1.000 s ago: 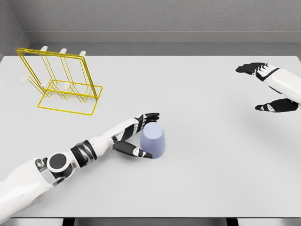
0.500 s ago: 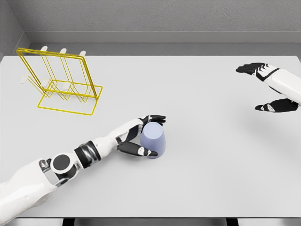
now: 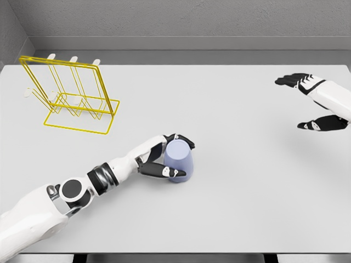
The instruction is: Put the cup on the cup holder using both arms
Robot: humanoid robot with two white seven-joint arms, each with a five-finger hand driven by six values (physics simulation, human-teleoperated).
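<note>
A pale grey worktop fills most of the frame. A yellow wire cup holder stands at upper left; a lavender cup sits upside down near centre.

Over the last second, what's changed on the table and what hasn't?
The left hand closed around the cup: its fingers curled around the far side and the thumb pressed in at the front. The cup barely moved and still stands on the table. The right hand, open at the far right, and the yellow cup holder stayed put.
</note>
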